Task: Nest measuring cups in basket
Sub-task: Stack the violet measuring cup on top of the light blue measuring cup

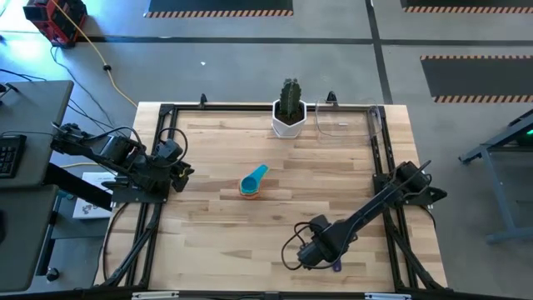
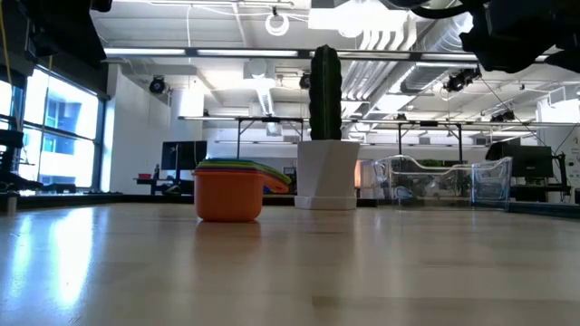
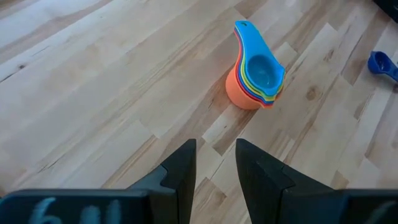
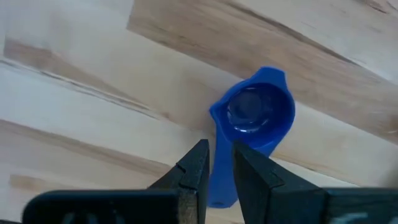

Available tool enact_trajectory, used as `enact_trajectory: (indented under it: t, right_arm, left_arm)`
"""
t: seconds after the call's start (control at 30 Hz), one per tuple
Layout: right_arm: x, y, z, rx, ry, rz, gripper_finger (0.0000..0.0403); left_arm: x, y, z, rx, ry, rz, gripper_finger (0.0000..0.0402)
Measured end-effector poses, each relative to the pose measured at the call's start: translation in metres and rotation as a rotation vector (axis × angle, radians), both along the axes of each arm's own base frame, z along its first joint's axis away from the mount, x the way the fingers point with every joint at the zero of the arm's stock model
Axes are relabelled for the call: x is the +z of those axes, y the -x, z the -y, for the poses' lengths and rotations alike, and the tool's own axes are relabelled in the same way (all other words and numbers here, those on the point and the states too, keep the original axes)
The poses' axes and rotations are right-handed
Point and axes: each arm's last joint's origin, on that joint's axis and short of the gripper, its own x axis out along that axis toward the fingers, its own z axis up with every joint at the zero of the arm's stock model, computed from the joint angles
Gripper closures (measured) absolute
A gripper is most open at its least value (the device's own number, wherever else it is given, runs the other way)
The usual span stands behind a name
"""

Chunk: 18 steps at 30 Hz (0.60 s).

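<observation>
Right gripper (image 4: 216,165): near front table edge, narrow fingers parted above the flat handle of a small dark-blue plastic measuring cup (image 4: 258,115) lying on the wooden table (image 1: 208,225). Left gripper (image 3: 214,165): slightly parted, empty, at left side. Nested stack of coloured cups (image 1: 252,182): mid-table. Clear basket (image 1: 346,123): beside white cactus pot (image 1: 289,119).

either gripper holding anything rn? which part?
Right gripper holds nothing; it's above the blue measuring cup's flat handle, bowl sticking out past the fingertips. Left gripper holds nothing; it's open, short of the nested cup stack.
</observation>
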Motion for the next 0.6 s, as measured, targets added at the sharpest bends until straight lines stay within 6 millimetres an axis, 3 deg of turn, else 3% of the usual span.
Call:
enact_trajectory:
  t: [0.6]
  right_arm:
    - [-0.0075,-0.0067,-0.0053,0.044,-0.077,0.084,0.0343]
  left_arm:
    - [0.0000,0.0000,0.0000,0.001,0.000,0.000,0.0298]
